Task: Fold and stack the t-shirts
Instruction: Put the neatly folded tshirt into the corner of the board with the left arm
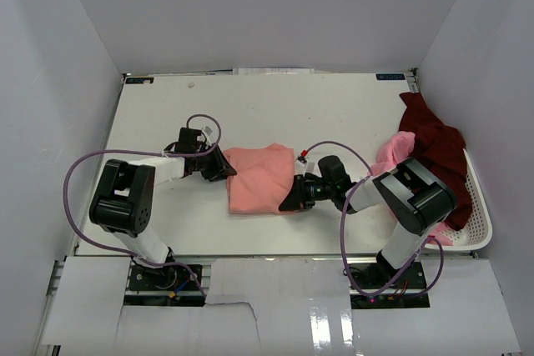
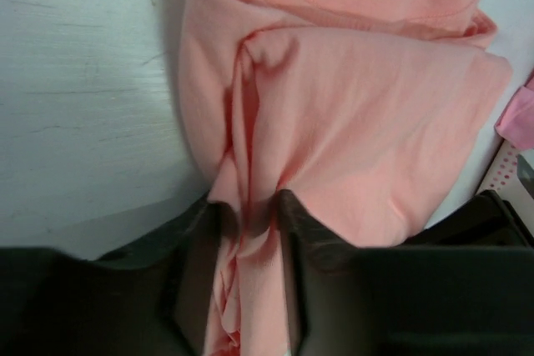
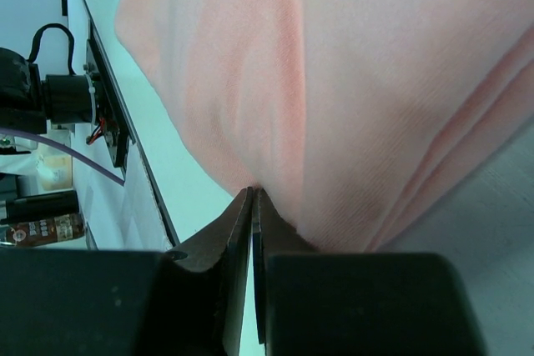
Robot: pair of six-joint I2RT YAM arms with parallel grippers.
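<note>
You cannot find the collar or sleeves of the salmon-pink t-shirt (image 1: 260,179). It is folded into a thick bundle, and the right wrist camera is filled with its cloth at close range. The maroon t-shirt (image 1: 434,143) and the lighter pink t-shirt (image 1: 390,154) are heaped together, partly behind your right arm, so their outlines are unclear.

The salmon bundle lies mid-table and looks nearly square from above, so no long axis can be called. A stitched edge band runs along its far side in the left wrist view.

Your left gripper (image 2: 249,223) is at the bundle's 9 o'clock, its jaws grasping a gathered ridge of salmon cloth. Your right gripper (image 3: 252,206) is at its 4 o'clock, jaws clenched tip to tip on a thin edge of the same shirt.

The table (image 1: 334,114) is white and matte, boxed in by plain white walls (image 1: 250,6). A white slotted basket (image 1: 482,206) sits at 3 o'clock, with the maroon shirt spilling over its far rim.
</note>
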